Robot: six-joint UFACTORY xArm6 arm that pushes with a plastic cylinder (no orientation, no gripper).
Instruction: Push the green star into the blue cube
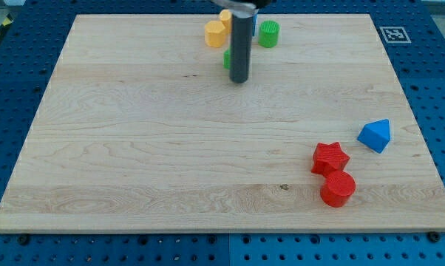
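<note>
My tip [239,80] is at the view's top centre, at the end of the dark rod. A green block [227,59] is mostly hidden behind the rod, only a sliver showing at its left; its shape cannot be made out. The blue cube is also mostly hidden behind the rod, near the top edge; a triangular blue block sits far away at the view's right. The tip is right beside the hidden green block and not far from the blue cube.
A green cylinder [269,34] stands right of the rod near the top edge. A yellow-orange block [215,33] and another one [225,15] stand left of it. A red star [330,157] and red cylinder [338,188] sit at lower right.
</note>
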